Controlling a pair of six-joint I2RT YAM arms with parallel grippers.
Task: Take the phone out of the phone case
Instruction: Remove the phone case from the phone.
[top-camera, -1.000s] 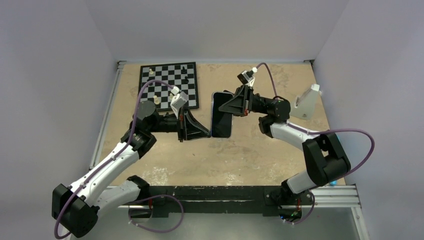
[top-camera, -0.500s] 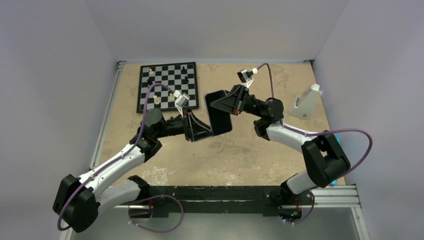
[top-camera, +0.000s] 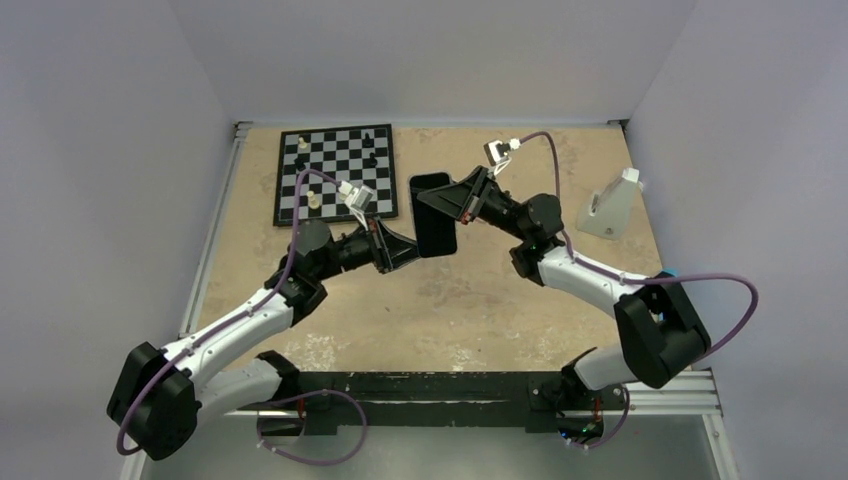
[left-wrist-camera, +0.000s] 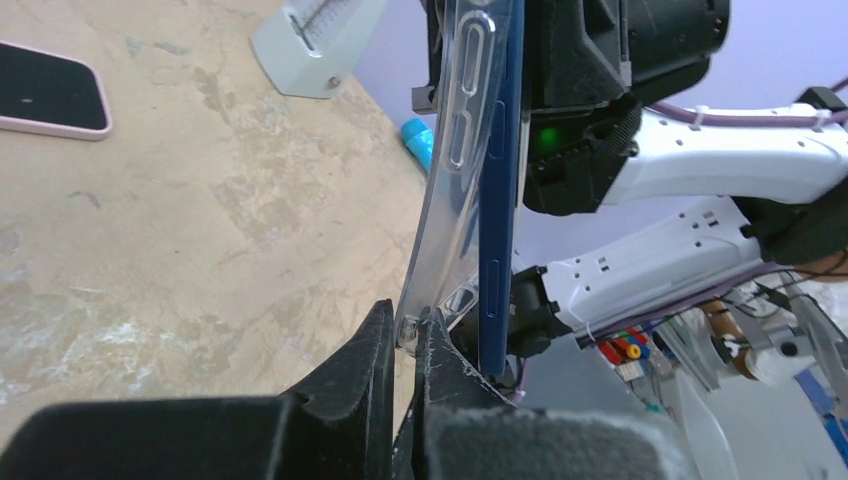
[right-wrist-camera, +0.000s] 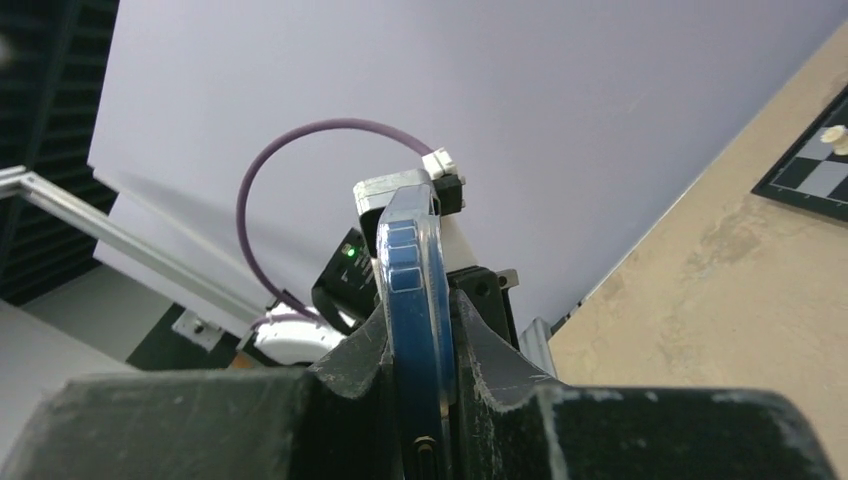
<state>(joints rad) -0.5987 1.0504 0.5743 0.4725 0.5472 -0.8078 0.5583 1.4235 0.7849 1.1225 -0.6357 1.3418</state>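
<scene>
Fingers (left-wrist-camera: 375, 340) on my left arm are pinched together on the near end of the phone case (left-wrist-camera: 452, 190). The case bows away from the phone (left-wrist-camera: 497, 200) in a clear curve, though its far end still hugs the dark, blue-edged body. Past that, my right fingers (right-wrist-camera: 485, 350) are clamped across the phone's other end, apparently with the shell rim caught in the grip too. They hold it on edge in the air above the surface (left-wrist-camera: 200, 230). I judge the job partly done: one end of the shell is peeled loose, the other has yet to come free, and nothing is set down. Farther off, a pink-rimmed phone (left-wrist-camera: 45, 92) lies flat on the surface and a white stand (left-wrist-camera: 315, 45) sits beyond, both well apart from us. Open room lies toward my own base. The chessboard (top-camera: 335, 175) is just beside my left wrist, so I would draw the shell back clear of its pieces.
</scene>
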